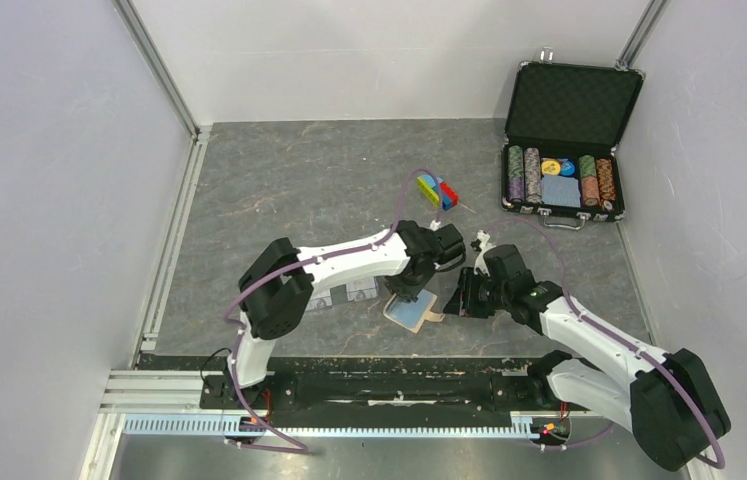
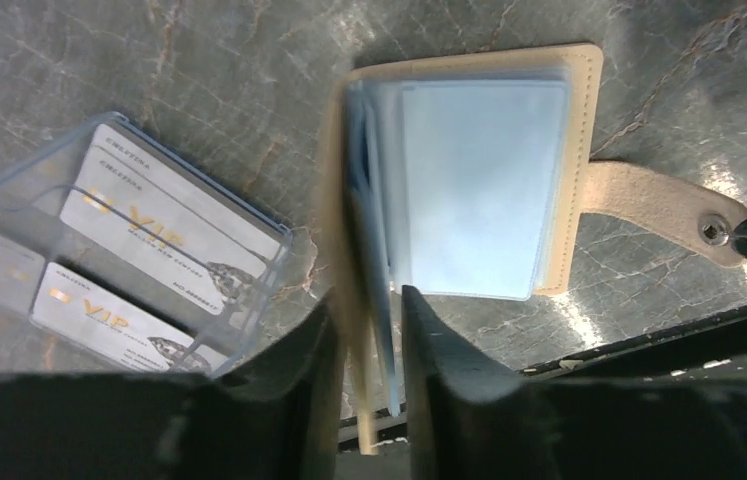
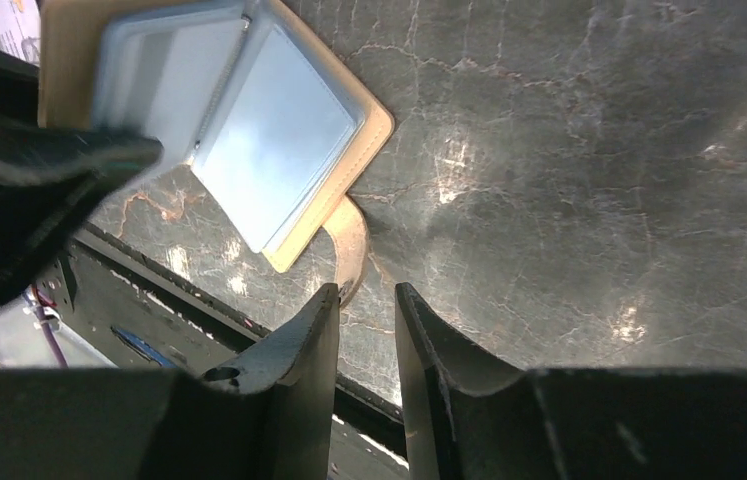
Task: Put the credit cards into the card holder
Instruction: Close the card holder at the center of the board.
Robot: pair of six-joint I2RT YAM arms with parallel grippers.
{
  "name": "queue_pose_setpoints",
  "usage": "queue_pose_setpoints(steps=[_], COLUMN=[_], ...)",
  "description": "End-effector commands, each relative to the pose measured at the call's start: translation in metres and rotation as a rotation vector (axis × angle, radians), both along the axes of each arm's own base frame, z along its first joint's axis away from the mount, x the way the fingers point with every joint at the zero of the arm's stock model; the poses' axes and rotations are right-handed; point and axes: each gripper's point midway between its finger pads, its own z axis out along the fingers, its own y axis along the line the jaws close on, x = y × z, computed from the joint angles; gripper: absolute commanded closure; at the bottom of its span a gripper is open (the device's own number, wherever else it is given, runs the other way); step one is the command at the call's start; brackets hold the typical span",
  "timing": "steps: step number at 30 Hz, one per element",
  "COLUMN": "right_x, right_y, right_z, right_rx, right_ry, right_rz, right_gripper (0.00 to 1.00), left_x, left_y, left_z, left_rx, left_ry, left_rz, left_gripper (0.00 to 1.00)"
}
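Note:
The tan card holder [image 2: 479, 180] lies open on the table, its light blue pocket panels facing up. Its left cover and one panel stand upright between the fingers of my left gripper [image 2: 367, 300], whose jaws are slightly apart with small gaps showing. Two pale credit cards [image 2: 164, 225] marked VIP lie in a clear plastic box [image 2: 9, 250] left of the holder. My right gripper [image 3: 366, 290] is open and empty. Its left fingertip is beside the holder's snap strap [image 3: 352, 245]. From above, both grippers [image 1: 411, 290] [image 1: 459, 300] meet at the card holder [image 1: 412, 312].
An open black poker-chip case [image 1: 569, 140] stands at the back right. Small coloured blocks [image 1: 436, 190] lie behind the arms. The table's black front rail [image 1: 369, 385] runs just below the card holder. White walls close in both sides.

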Motion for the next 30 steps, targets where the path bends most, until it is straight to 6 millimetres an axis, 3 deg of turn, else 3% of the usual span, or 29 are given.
queue_pose_setpoints(steps=[1, 8, 14, 17, 23, 30], right_x=[0.006, 0.009, 0.016, 0.021, 0.034, 0.062], right_y=[-0.001, -0.004, -0.004, -0.003, 0.006, 0.02], right_z=[0.006, 0.006, 0.011, 0.013, 0.021, 0.032], right_rx=[0.036, 0.093, 0.126, 0.144, 0.172, 0.169], right_ry=[-0.027, -0.017, -0.024, -0.03, -0.051, -0.069], right_rz=[-0.001, -0.02, -0.019, -0.021, 0.032, 0.1], right_gripper=[0.71, 0.71, 0.71, 0.72, 0.72, 0.54], left_x=[-0.007, -0.033, -0.056, -0.062, -0.069, -0.079], left_y=[-0.006, -0.059, -0.081, -0.08, -0.081, -0.074], left_z=[0.002, 0.013, 0.002, -0.001, 0.013, 0.014], left_rx=[0.07, -0.169, -0.32, -0.348, -0.451, -0.521], left_ry=[-0.006, 0.089, 0.202, 0.224, 0.23, 0.26], left_rz=[-0.119, -0.095, -0.022, -0.011, 0.005, 0.048], left_gripper=[0.62, 0.52, 0.42, 0.4, 0.37, 0.36])
